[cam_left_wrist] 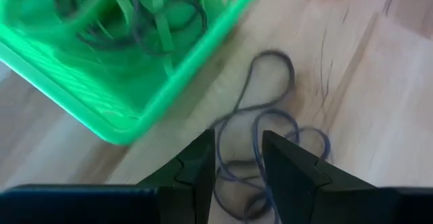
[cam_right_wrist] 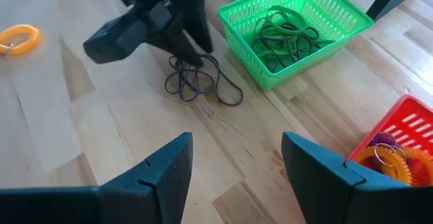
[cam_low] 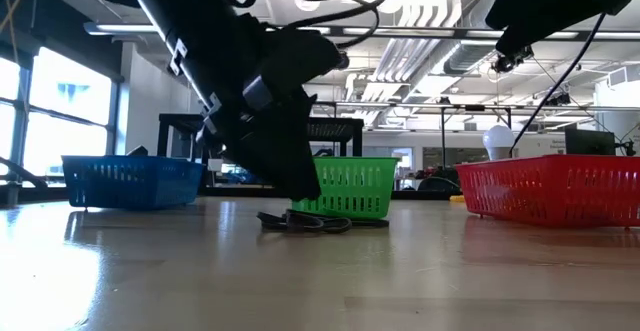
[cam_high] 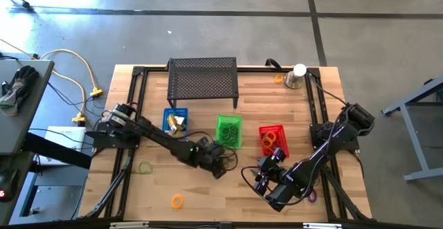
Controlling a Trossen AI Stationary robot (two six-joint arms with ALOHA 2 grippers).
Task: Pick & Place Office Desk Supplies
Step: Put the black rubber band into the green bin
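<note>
Left wrist view is showing the left gripper [cam_left_wrist: 238, 158] hanging with narrow jaws straddling a tangle of dark loops [cam_left_wrist: 270, 126] lying on the counter [cam_left_wrist: 365, 75] just beside the green basket [cam_left_wrist: 145, 99], while the right gripper [cam_right_wrist: 237, 163] is waiting nearby, jaws wide and empty.

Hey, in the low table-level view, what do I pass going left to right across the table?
Blue basket → left gripper down at the tabletop → dark elastic loops lying on the wood → green basket → red basket.
</note>
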